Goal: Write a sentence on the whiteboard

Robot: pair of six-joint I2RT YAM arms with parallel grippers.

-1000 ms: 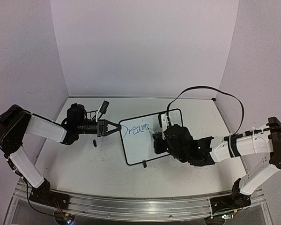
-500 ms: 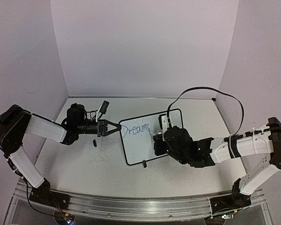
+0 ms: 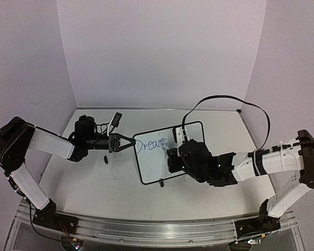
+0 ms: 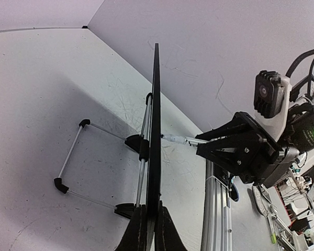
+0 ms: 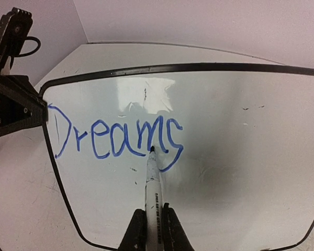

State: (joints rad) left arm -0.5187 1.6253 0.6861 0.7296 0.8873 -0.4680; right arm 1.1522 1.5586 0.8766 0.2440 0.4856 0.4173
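The sentence (image 5: pixel 115 137) on the whiteboard (image 5: pixel 251 167) reads only "Dreams" in blue

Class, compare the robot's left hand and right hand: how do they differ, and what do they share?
The left hand clamps the edge of the whiteboard; the right hand clamps a marker. The left hand sits beside the board; the right hand faces its front, marker tip at "Dreams". Both are shut on something.

White arms (image 3: pixel 49 142), black joints (image 3: pixel 13 138)
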